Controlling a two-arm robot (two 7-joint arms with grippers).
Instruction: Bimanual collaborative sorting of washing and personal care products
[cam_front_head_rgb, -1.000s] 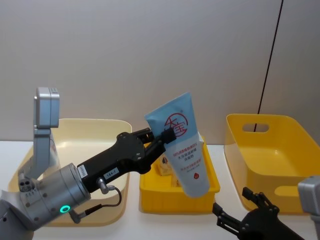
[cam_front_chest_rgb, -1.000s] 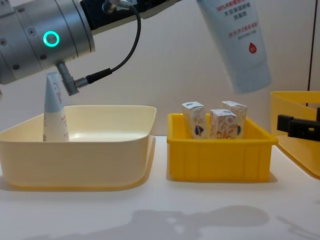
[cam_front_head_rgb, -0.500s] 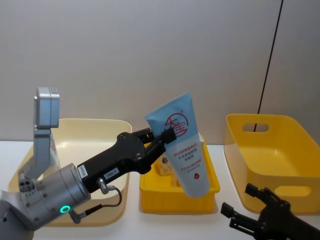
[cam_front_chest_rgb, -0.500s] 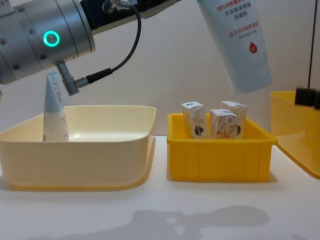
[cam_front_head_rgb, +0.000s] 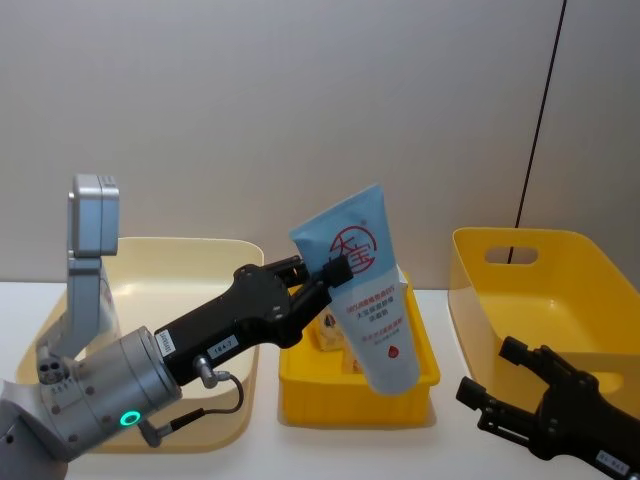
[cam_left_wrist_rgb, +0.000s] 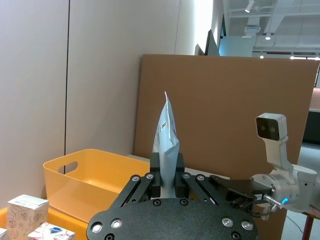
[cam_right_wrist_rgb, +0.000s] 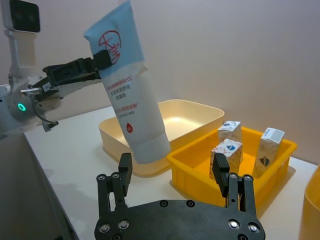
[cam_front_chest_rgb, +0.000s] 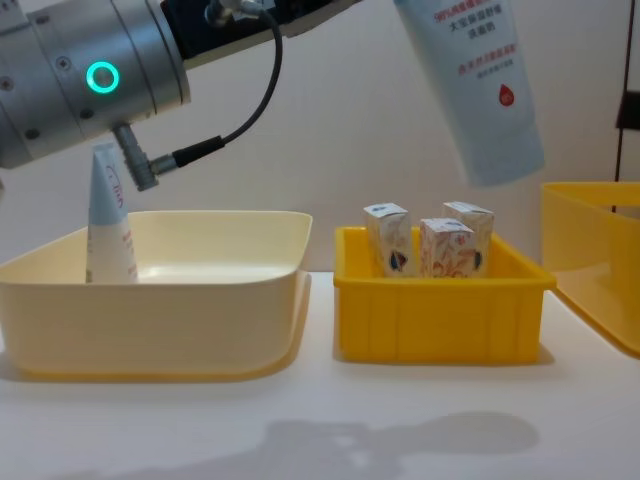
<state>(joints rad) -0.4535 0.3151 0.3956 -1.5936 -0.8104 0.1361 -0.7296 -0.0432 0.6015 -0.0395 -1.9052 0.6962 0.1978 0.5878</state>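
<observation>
Pale blue tube hanging over the yellow tray | left claw clamped tight on it | right claw wide open, empty, right of the tray | cartons inside tray

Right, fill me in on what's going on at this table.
The left claw grips a pale blue squeeze tube near its crimped end, holding it tilted in the air over the small yellow bin, where three white cartons stand. The right claw sits open and empty, low in front of the large yellow bin. A second tube stands in the cream bin.
</observation>
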